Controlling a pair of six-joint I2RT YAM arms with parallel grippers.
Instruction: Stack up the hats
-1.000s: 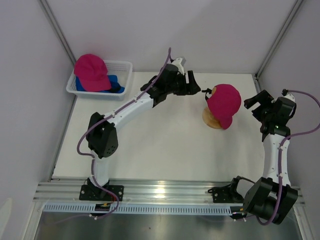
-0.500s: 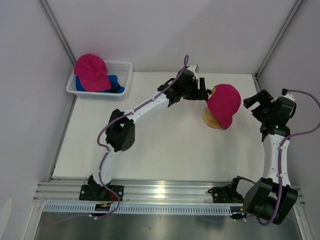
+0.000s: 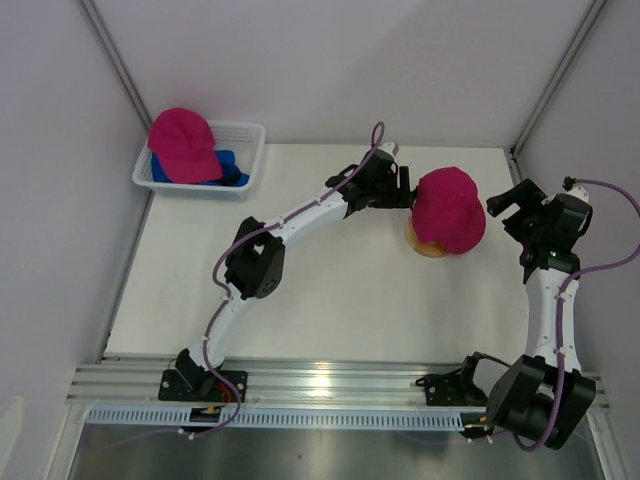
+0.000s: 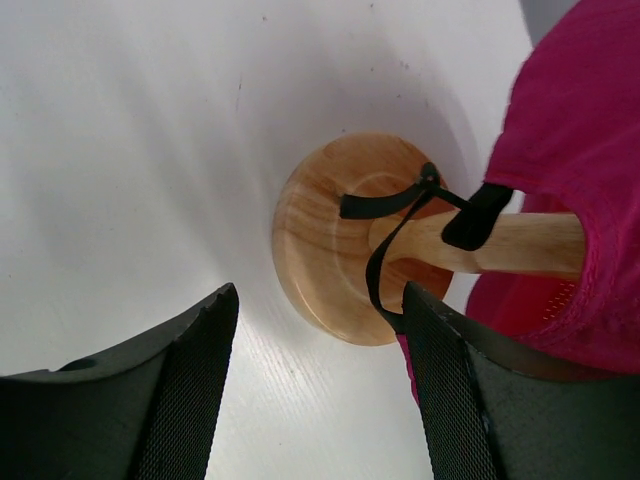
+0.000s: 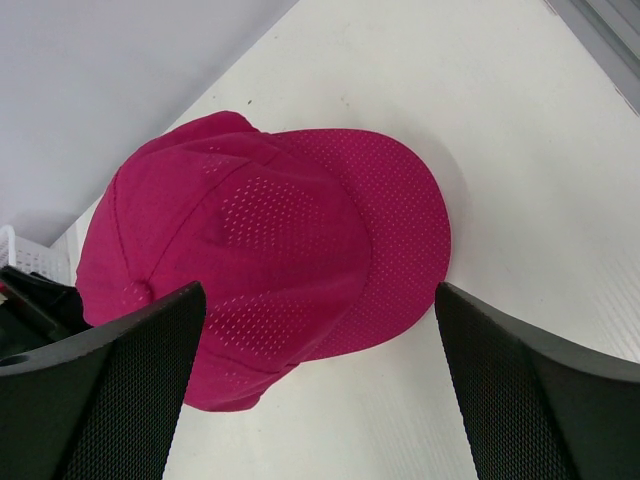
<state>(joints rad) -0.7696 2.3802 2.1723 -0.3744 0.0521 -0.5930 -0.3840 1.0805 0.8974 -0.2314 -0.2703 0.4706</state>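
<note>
Left gripper (image 3: 408, 188) is open: jaws apart, nothing clamped. It sits right up against the back edge of the magenta cap (image 3: 450, 205), which is on the wooden stand (image 3: 424, 246). From the left wrist view, the stand's round base lies just ahead, between the two fingers (image 4: 190, 380). The stand's post (image 4: 520, 243) runs off ahead-right under the cap's crown. A black strap (image 4: 385, 203) hangs from the cap across the post and loops down near the right-hand finger; can't tell if it touches.

Right gripper (image 3: 508, 200) is wide open and holds nothing. It hovers near the other side of the same cap, clear of it. In its wrist view, the crown and perforated brim are ahead, framed between the fingers (image 5: 120, 390).

Far off to the left gripper's side, at the tabletop (image 3: 300, 290) corner, is a white mesh basket (image 3: 252, 150). A second magenta cap (image 3: 183, 143) lies on top of it, with a blue cap (image 3: 226, 166) underneath. Can't tell how many blue ones.
</note>
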